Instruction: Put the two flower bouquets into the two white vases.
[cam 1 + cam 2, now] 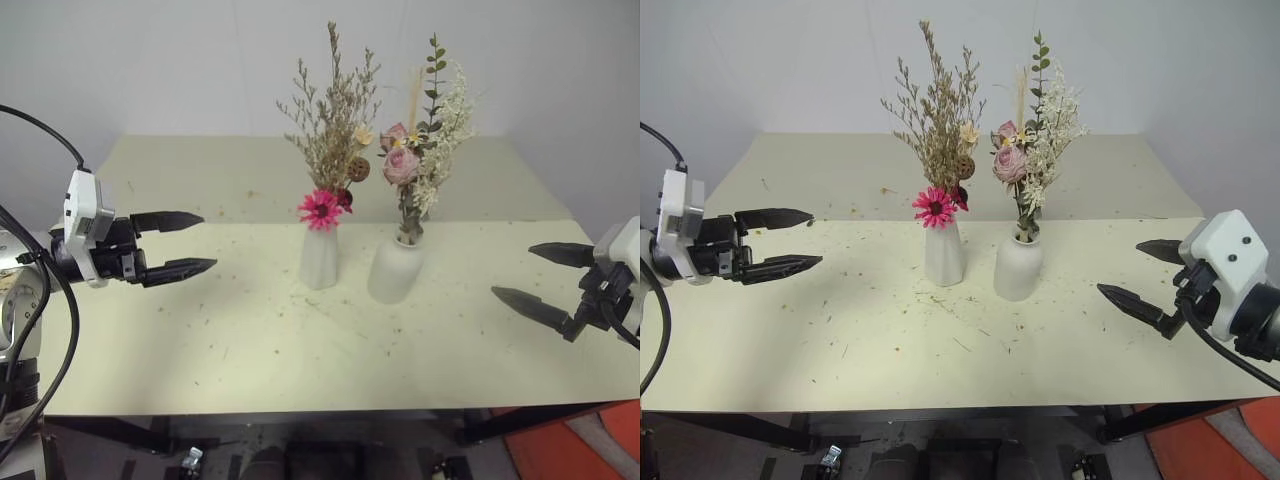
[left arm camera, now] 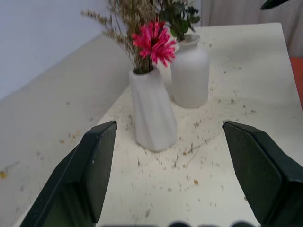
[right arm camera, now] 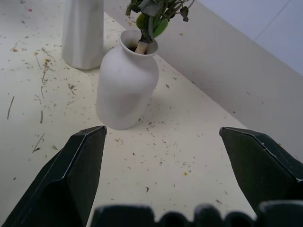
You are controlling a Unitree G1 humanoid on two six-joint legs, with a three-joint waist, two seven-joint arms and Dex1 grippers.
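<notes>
Since both bouquets stand in vases, step: placement looks complete.
Left tool: partly open, empty, clear of the vases.
Right tool: wide open, empty.
Tabletop: littered with plant debris.
Cone vase: holds dried sprigs.
Round vase: just beside it, holds roses.
Next: probably nothing beyond keeping clear.

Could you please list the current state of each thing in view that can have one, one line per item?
Dried-sprig bouquet: upright in the slim vase.
Rose bouquet: upright in the rounded vase.
Slim vase: standing, filled, on the table.
Rounded vase: standing, filled, beside the slim vase.
Left gripper: partly open, empty, clear of the vases.
Right gripper: open, empty, clear of the vases.
Table: littered with plant crumbs.
</notes>
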